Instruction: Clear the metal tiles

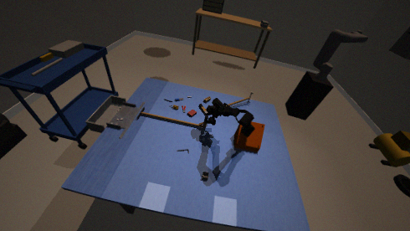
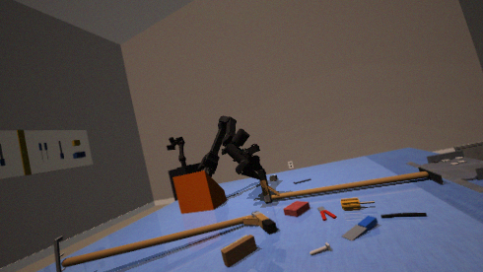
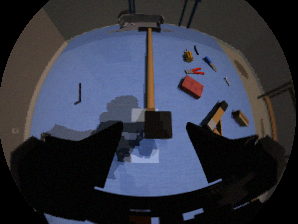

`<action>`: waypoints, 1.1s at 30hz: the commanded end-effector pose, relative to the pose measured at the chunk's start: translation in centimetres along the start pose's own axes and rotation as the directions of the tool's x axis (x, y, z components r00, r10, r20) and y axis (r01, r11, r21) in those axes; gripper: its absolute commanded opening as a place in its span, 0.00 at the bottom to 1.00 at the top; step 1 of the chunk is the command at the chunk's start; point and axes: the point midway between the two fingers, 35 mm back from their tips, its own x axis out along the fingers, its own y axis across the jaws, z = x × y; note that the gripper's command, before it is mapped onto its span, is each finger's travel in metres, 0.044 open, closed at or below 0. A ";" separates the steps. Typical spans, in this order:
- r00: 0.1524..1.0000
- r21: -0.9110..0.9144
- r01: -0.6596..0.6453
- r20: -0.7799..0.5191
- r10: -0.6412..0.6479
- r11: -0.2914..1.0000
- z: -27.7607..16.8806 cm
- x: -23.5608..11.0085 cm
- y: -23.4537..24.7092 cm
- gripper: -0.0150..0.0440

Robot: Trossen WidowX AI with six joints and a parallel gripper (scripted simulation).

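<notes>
1. Long scraper [image 1: 171, 120] flat on the blue table [image 1: 138, 176]: wooden handle running from beside the arm toward the far end, dark blade head [image 2: 434, 174] resting at the edge of the steel bench plate [image 1: 125, 115].
2. Near end of the handle capped by a dark block [image 3: 158, 123], lying on the table between the spread fingers, touching neither in the wrist view.
3. Gripper [image 3: 154, 137] spread almost fully wide, holding nothing, tilted down just above the handle's near end [image 2: 268, 196].
4. Pale metal tiles [image 1: 119, 119] on the bench plate near its catch-box side; exact count too small to tell.
5. Catch box [image 1: 100, 114] touching the plate's far end, open-topped, grey-walled; contents not discernible.
6. Arm rising from an orange base block [image 1: 256, 140], bent forward over the table.
7. Small clutter beside the handle: red block [image 2: 296, 208], red-handled pliers [image 2: 326, 213], orange tool [image 2: 351, 202], blue-handled putty knife [image 2: 362, 227], bolt [image 2: 320, 248], wooden block [image 2: 239, 249].
8. Second long-handled tool [image 2: 163, 238] lying apart, nearer the exterior camera.
9. Off the table: blue cart [image 1: 25, 79] and wooden shelf unit [image 1: 234, 18].
</notes>
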 end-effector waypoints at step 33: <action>0.935 0.031 -0.049 0.354 0.035 0.998 7.3 -11.9 -0.6 1.00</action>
